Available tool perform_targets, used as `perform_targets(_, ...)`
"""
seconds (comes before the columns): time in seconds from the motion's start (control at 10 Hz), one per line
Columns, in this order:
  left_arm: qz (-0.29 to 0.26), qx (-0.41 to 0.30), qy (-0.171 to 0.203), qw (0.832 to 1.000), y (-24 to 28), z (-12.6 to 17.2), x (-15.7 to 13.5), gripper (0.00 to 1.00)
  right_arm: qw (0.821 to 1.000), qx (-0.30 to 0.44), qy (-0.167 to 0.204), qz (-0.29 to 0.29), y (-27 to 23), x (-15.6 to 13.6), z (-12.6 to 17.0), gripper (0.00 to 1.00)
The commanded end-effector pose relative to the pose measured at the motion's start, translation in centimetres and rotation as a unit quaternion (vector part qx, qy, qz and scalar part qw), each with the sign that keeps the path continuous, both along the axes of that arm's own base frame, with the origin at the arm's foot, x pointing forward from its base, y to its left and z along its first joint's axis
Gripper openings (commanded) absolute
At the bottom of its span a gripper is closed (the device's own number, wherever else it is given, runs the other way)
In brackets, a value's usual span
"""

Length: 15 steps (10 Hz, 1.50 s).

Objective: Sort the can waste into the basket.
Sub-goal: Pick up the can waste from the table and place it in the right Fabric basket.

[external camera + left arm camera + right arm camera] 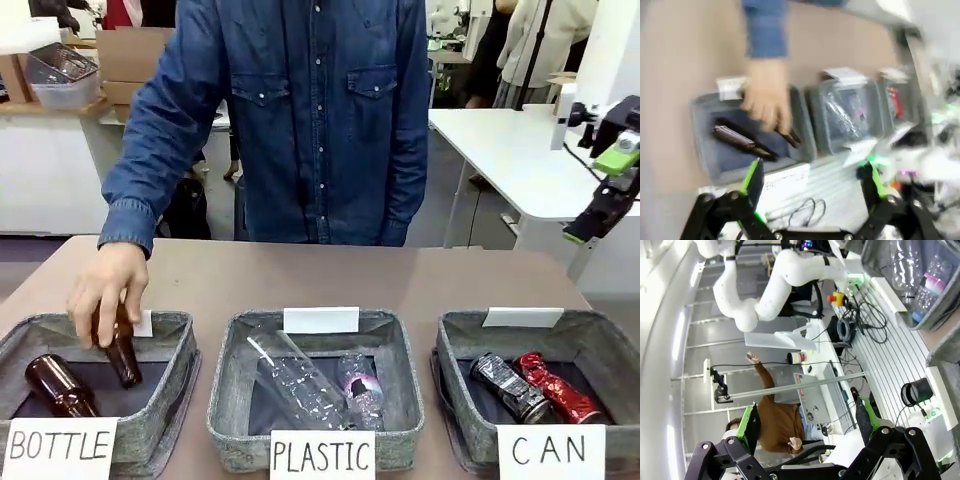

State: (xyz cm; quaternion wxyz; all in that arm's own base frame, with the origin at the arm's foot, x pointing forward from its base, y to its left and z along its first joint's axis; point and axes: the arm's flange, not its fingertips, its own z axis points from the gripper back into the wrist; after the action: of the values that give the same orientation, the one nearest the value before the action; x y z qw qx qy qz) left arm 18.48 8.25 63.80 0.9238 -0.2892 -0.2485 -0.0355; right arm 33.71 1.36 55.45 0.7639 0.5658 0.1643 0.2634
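Two cans lie side by side in the grey basket (452,345) signed "CAN" at the front right: a shiny red can (556,386) and a silver can with dark print (508,388). In the blurred left wrist view the same basket (912,112) sits at the far right with the red can (895,102) inside. My left gripper (812,175) hangs open and empty, high above the row of baskets. My right gripper (806,417) is open and empty too, facing back toward the robot's side. It shows at the front view's right edge (603,193), raised off the table.
A person's hand (105,290) lowers a brown bottle (122,355) into the "BOTTLE" basket (185,345), where another brown bottle (58,385) lies. The "PLASTIC" basket (225,390) in the middle holds clear plastic bottles (300,385). Bare brown table lies behind the baskets.
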Motion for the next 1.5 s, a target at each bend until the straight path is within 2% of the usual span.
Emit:
perform_targets(0.0,0.076,-0.024,0.015,0.997,4.4,0.5,-3.6,1.0,1.0,-0.002,-0.002,0.002,-0.1,-0.1,0.1,1.0)
perform_targets(0.1,0.079,-0.022,0.027,0.996,4.2,0.3,-4.4,1.0,1.0,-0.002,-0.002,0.002,-0.1,-0.1,0.1,1.0)
perform_targets(0.2,0.07,-0.025,0.016,0.997,3.6,0.2,-4.5,1.0,1.0,-0.002,-0.002,0.002,-0.1,-0.1,0.1,1.0)
perform_targets(0.4,0.06,-0.019,0.03,0.998,2.7,-0.5,-3.3,1.0,1.0,-0.002,-0.002,0.002,-0.1,-0.1,0.1,1.0)
perform_targets(0.6,0.029,-0.04,0.022,0.999,1.7,-0.9,-1.7,1.0,1.0,-0.002,-0.002,0.002,-0.1,-0.1,0.1,1.0)
perform_targets(0.9,-0.004,-0.068,0.07,0.995,-1.9,-3.5,2.8,1.0,1.0,-0.002,-0.002,0.002,-0.1,-0.1,0.1,1.0)
perform_targets(1.2,0.015,-0.076,0.066,0.995,-0.9,-3.5,2.5,1.0,1.0,-0.002,-0.002,0.002,-0.1,-0.1,0.1,1.0)
perform_targets(1.3,-0.008,-0.081,0.061,0.995,-2.8,-4.5,3.8,1.0,1.0,-0.002,-0.002,0.002,-0.1,-0.1,0.1,1.0)
perform_targets(1.4,-0.034,-0.078,0.077,0.993,-6.4,-7.1,7.0,1.0,1.0,-0.002,-0.002,0.002,-0.1,-0.1,0.1,1.0)
